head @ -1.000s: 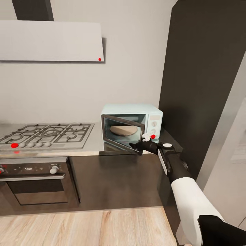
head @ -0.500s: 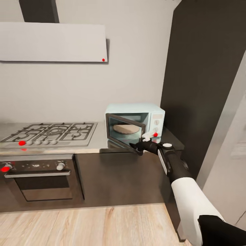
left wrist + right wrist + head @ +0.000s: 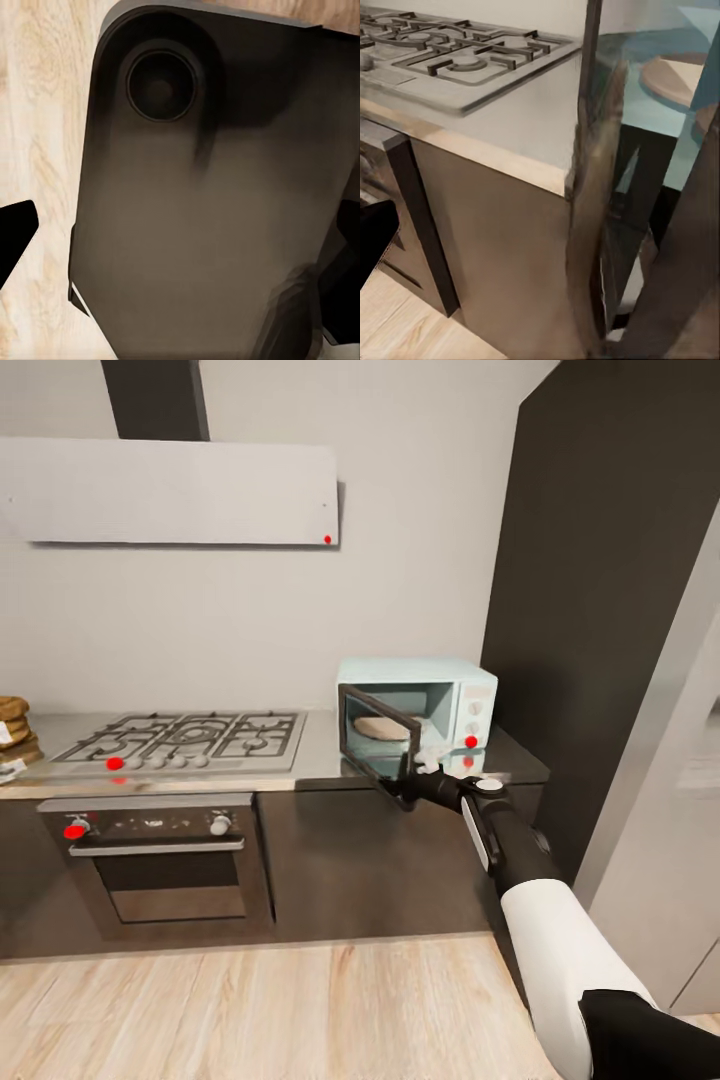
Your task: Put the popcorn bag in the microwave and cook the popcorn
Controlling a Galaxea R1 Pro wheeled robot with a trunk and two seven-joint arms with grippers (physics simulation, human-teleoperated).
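The pale blue microwave (image 3: pixel 455 682) stands on the grey countertop (image 3: pixel 320 762) at its right end. Its dark glass door (image 3: pixel 375 735) is swung out, and a round tan turntable (image 3: pixel 382 728) shows inside. My right gripper (image 3: pixel 405 792) is at the door's free edge, open, with the door's edge (image 3: pixel 589 187) running between its fingers (image 3: pixel 375 240). At the far left of the countertop a tan, brown thing (image 3: pixel 10 722) is cut off by the frame; it looks like the popcorn bag. My left gripper (image 3: pixel 180 240) hangs open over the robot's dark base and the wood floor.
A gas hob (image 3: pixel 185 738) lies left of the microwave, with a black-and-steel oven (image 3: pixel 160 850) below and a grey hood (image 3: pixel 170 490) above. A tall dark cabinet (image 3: pixel 600 610) stands right of the microwave. Pale plank floor (image 3: pixel 250 1010) lies in front.
The whole view has shifted, so the camera moved; hob and oven now show further right. The microwave door has swung wider open with my right gripper at its edge.
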